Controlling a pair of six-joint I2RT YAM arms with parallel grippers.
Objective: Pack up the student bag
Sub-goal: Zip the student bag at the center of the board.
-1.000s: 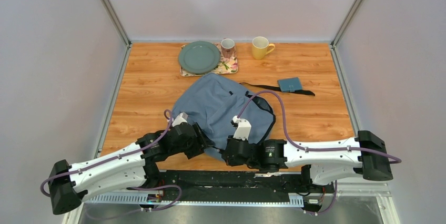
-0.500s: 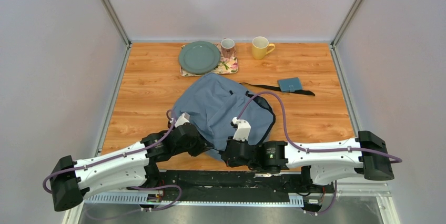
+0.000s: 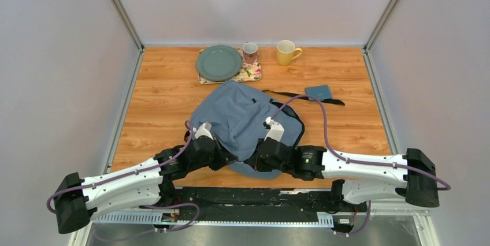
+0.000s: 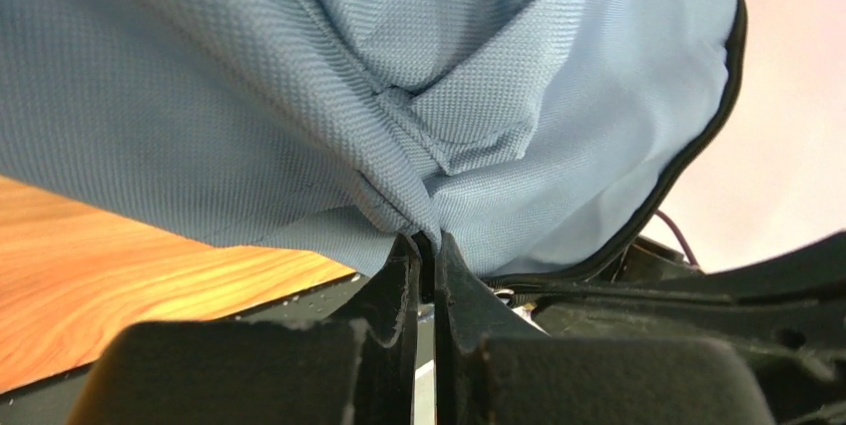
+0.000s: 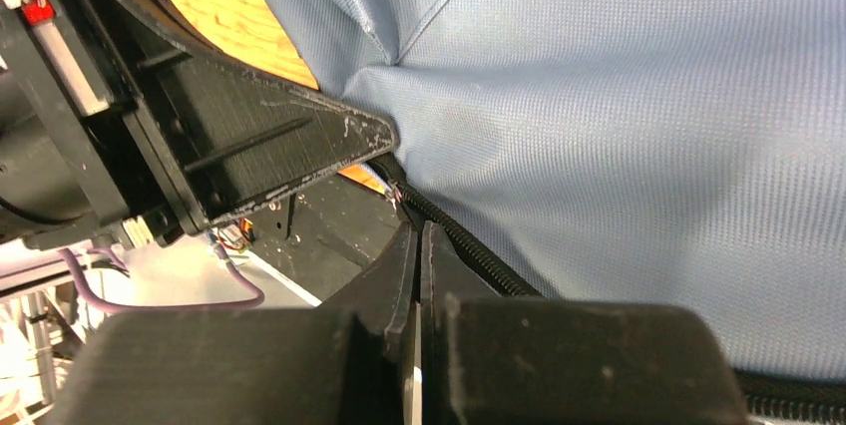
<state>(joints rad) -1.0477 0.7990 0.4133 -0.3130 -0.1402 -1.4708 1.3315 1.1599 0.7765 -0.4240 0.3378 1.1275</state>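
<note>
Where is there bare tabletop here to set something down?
Bare wood lies left of the backpack, and right of it, nearer than the teal case. Crowded: the far edge with plate, cup and yellow mug.

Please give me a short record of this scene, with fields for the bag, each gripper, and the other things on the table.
bag: student bag, grey-blue, lying mid-table
left gripper: left gripper shut, pinching a fold of the bag's fabric
right gripper: right gripper shut at the bag's black zipper trim
far edge: green plate on floral tray; patterned mug at the tray's corner; yellow mug to the right
right of bag: teal case by a black strap
</note>
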